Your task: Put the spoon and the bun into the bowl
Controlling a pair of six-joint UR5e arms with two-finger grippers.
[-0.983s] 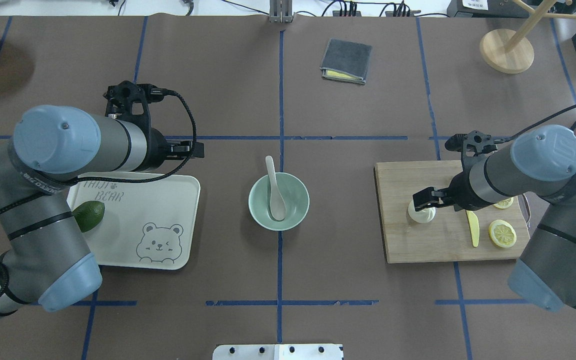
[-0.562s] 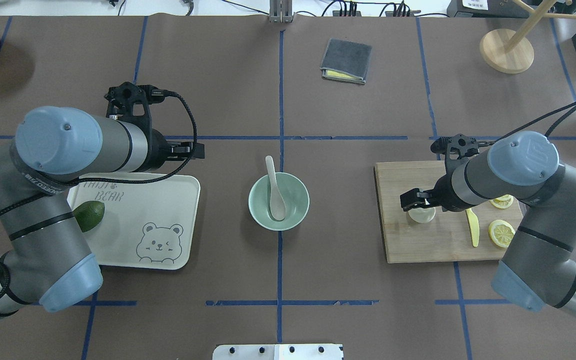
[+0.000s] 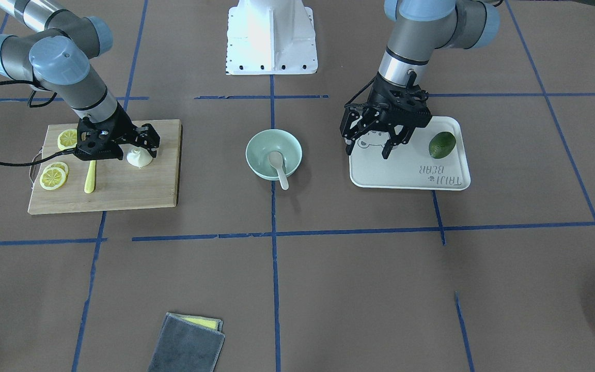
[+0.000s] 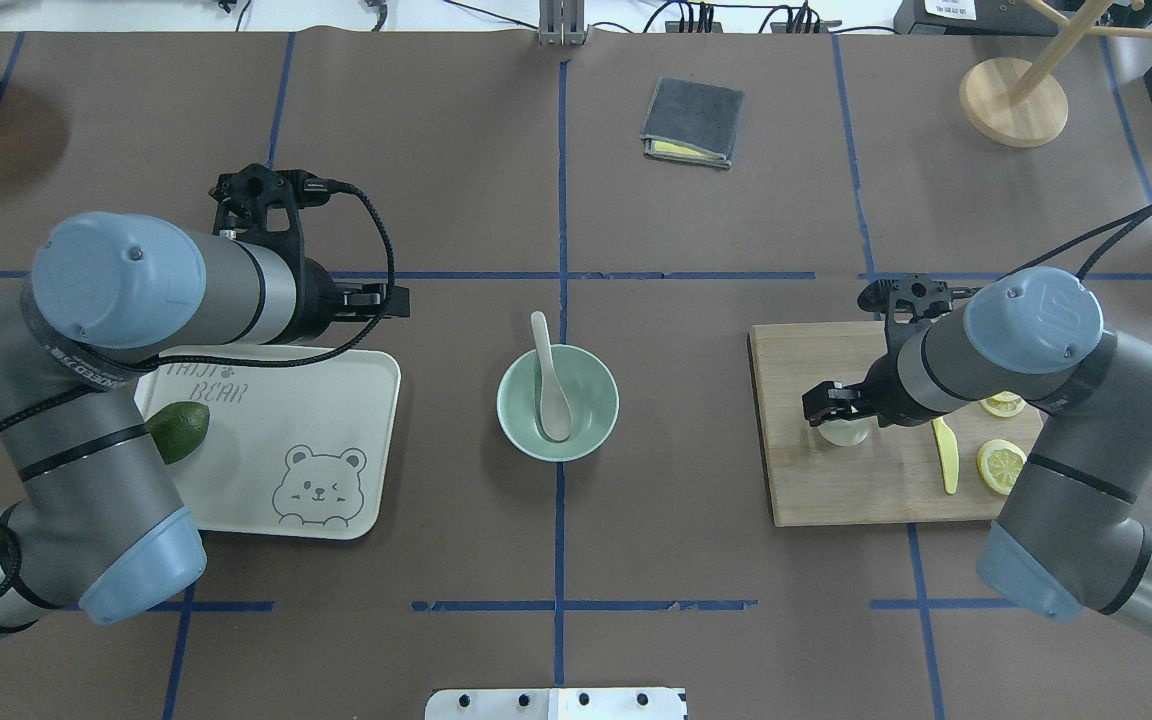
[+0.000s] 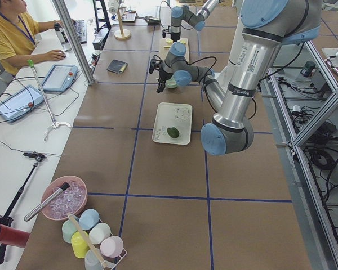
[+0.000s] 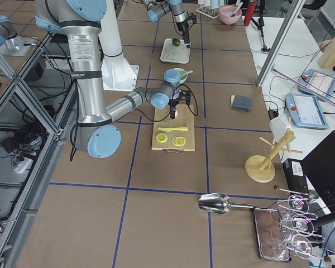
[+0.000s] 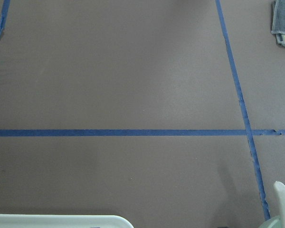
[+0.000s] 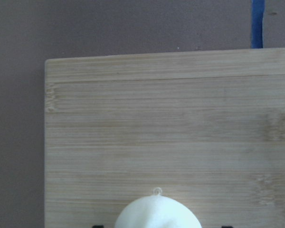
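Note:
The white spoon point(image 4: 548, 375) lies in the mint-green bowl point(image 4: 514, 428) at the table's middle, its handle sticking out over the far rim; both also show in the front view, spoon point(image 3: 278, 165) and bowl point(image 3: 256, 147). The white bun point(image 4: 844, 433) sits upright on the wooden cutting board point(image 4: 816, 490). My right gripper point(image 4: 836, 415) is open and low over the bun, one finger on each side; the right wrist view shows gaps beside the bun point(image 8: 157, 213). My left gripper point(image 3: 369, 149) is open and empty above the far right corner of the white bear tray point(image 3: 411, 175).
Lemon slices point(image 4: 1001, 465) and a yellow plastic knife point(image 4: 946, 455) lie on the board to the bun's right. A dark green avocado point(image 4: 181, 430) lies on the tray. A folded grey cloth point(image 4: 693, 120) and a wooden stand point(image 4: 1013, 100) are at the far side.
My right gripper has moved a little to the left and come down around the bun. The left arm, spoon and bowl have stayed where they were.

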